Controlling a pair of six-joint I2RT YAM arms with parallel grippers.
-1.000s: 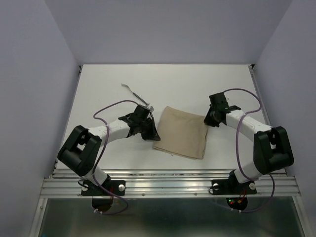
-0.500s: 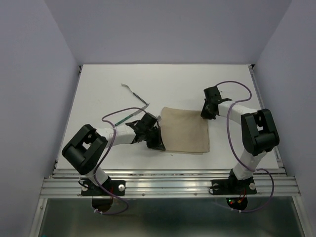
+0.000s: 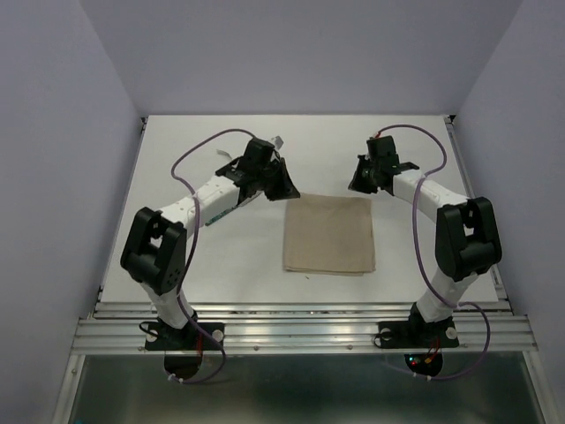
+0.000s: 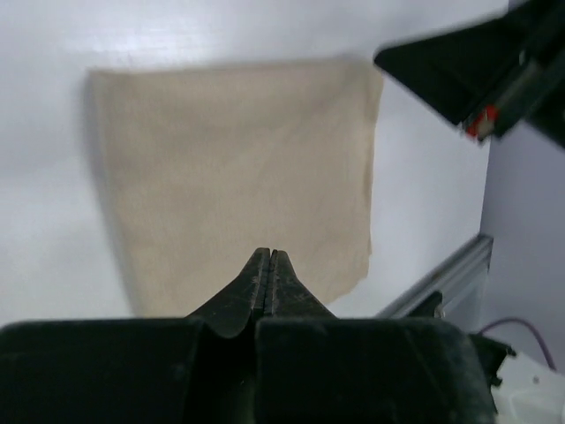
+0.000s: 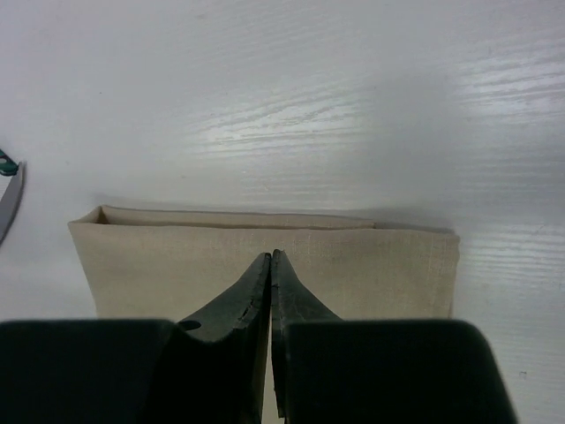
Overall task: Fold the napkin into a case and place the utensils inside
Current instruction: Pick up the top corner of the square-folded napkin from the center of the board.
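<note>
Both arms have swung up toward the far side of the white table (image 3: 238,261) since a moment ago, and the plain beige-tan cloth napkin (image 3: 328,234) now lies squared up rather than skewed. Off the napkin's far-left corner, the left black two-finger gripper (image 3: 288,189) hangs with its fingers pressed tight together on nothing; its wrist view shows it poised above the cloth, apparently clear after finishing a fold. The napkin itself sits flat as a neat folded rectangle, not yet the narrow pouch the task wants, so I judge another fold is due. Just beyond its far-right corner, the right black two-finger gripper (image 3: 357,186) hangs with its fingers likewise closed and empty. Its wrist view looks along the stacked layers of the napkin's edge, probably lined up to pinch that edge next. To the left of the napkin in that same view shows a sliver of pale grey metal with a green spot, seemingly one of the utensils (image 5: 8,205). No utensil is inside the cloth.
</note>
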